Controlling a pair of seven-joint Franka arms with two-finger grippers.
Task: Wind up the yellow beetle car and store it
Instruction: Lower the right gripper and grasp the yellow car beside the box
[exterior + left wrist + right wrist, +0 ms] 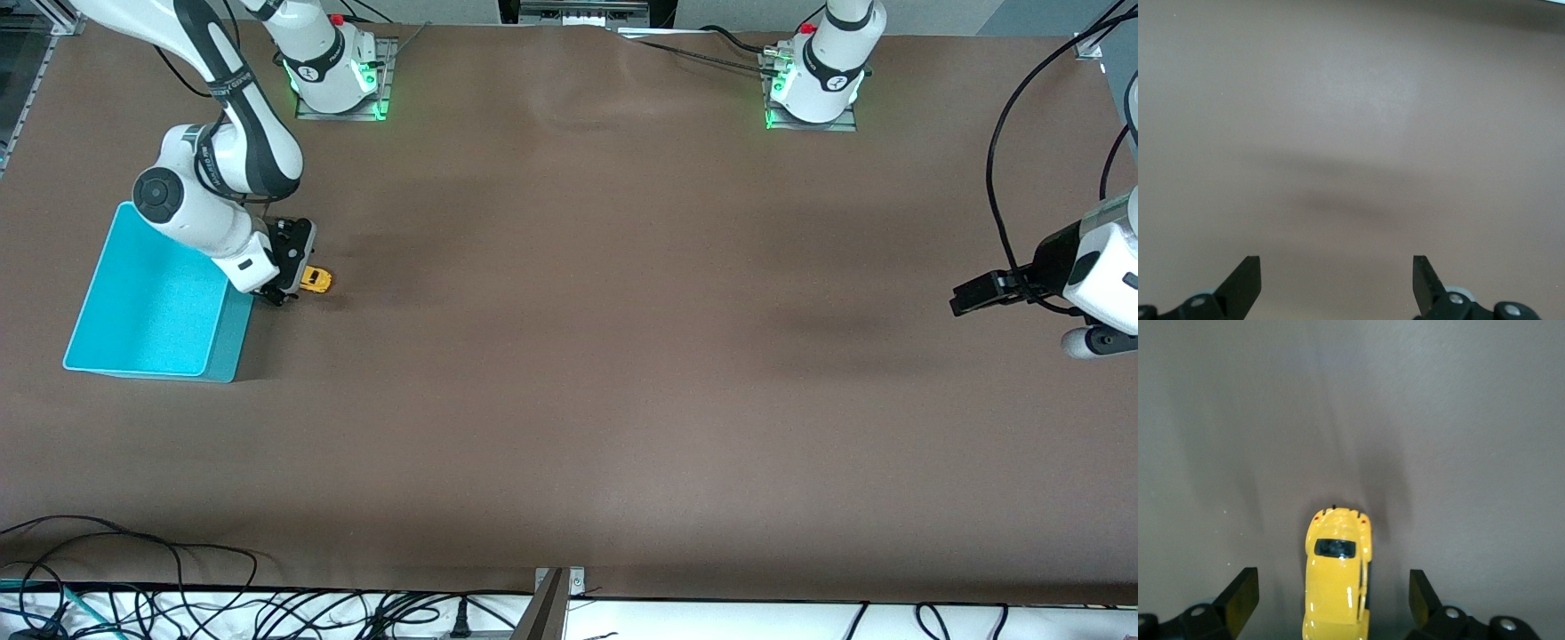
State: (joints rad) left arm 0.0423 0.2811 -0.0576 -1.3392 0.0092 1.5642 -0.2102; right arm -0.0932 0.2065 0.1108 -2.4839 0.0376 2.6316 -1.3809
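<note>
The yellow beetle car (316, 280) stands on its wheels on the brown table, just beside the turquoise bin (151, 311). My right gripper (298, 280) is down at the car and open. In the right wrist view the car (1337, 580) lies lengthwise between the two fingers, with a gap of bare table on each side, and the right gripper (1331, 579) touches nothing. My left gripper (965, 298) waits open over bare table at the left arm's end. In the left wrist view the left gripper (1337, 263) has nothing between its fingers.
The bin holds nothing and sits at the right arm's end of the table, partly under the right arm's forearm. Cables lie along the table edge nearest the front camera (267, 604). A black cable (1005, 178) hangs by the left arm.
</note>
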